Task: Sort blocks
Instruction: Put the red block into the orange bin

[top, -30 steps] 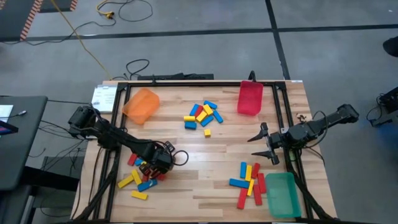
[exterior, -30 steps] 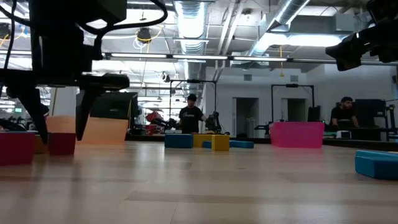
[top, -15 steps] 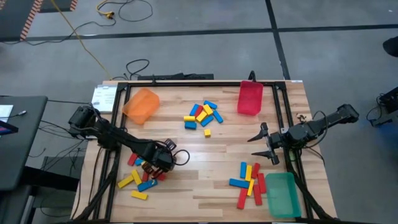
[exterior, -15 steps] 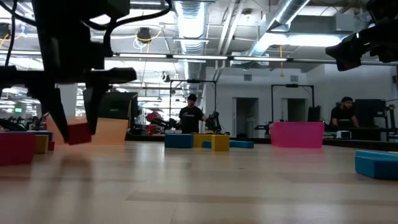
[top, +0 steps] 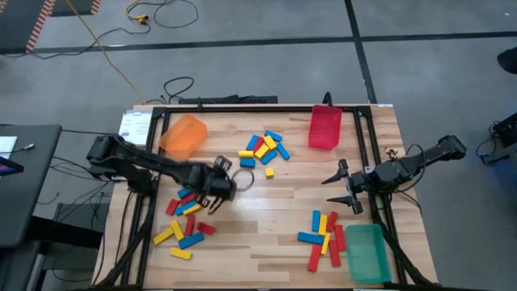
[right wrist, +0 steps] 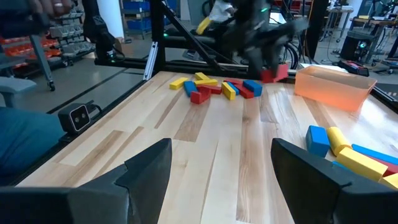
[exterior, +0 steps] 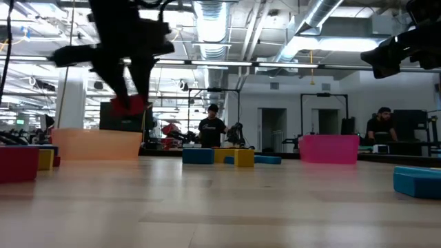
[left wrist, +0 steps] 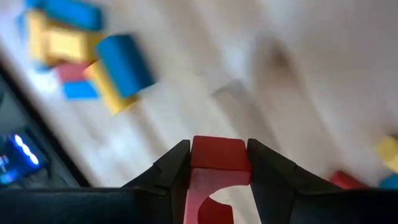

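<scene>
Currently, the left gripper (left wrist: pixel 217 163) has its jaws closed on a red block (left wrist: pixel 217 154), pinched at both sides and raised clear of the desk (top: pixel 275 218). In the high view, this gripper (top: pixel 216 184) hangs above the left-centre of the desk, just beside a loose group of red, blue and yellow blocks (top: pixel 184 222) lying near the front-left corner. An orange bin (top: pixel 183 135) lies toward the rear-left corner.

The right gripper (top: pixel 346 186) hovers near the right edge of the desk with its jaws spread wide and nothing between them. A second group of blocks (top: pixel 323 234) lies in front of it, just beside a green bin (top: pixel 368 252) at the front-right corner. A third group of blocks (top: pixel 263 149) lies at rear centre, near a red bin (top: pixel 324 127).
</scene>
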Controlling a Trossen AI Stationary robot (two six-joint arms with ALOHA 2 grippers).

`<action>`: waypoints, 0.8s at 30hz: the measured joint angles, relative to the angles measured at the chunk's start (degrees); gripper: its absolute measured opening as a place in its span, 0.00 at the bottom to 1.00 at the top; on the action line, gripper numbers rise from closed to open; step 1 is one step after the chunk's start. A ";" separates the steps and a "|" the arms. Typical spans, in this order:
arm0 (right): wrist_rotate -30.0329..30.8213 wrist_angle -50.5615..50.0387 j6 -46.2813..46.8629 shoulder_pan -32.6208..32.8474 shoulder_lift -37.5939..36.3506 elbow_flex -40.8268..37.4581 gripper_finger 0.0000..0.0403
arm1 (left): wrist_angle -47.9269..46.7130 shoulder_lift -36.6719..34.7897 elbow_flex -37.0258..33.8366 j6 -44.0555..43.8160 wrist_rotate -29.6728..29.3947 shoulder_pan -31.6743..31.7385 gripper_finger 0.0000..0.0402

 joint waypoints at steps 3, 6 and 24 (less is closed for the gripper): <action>0.00 -0.01 0.00 0.01 0.02 0.00 0.72 | 0.57 -3.95 0.37 -1.50 -0.02 4.77 0.32; 0.00 -0.01 0.00 0.01 0.02 0.00 0.72 | 1.49 -8.75 0.39 -3.11 0.02 9.87 0.32; 0.00 -0.02 0.00 0.00 0.00 0.00 0.72 | 14.29 -28.19 -9.99 -11.50 8.80 41.24 0.32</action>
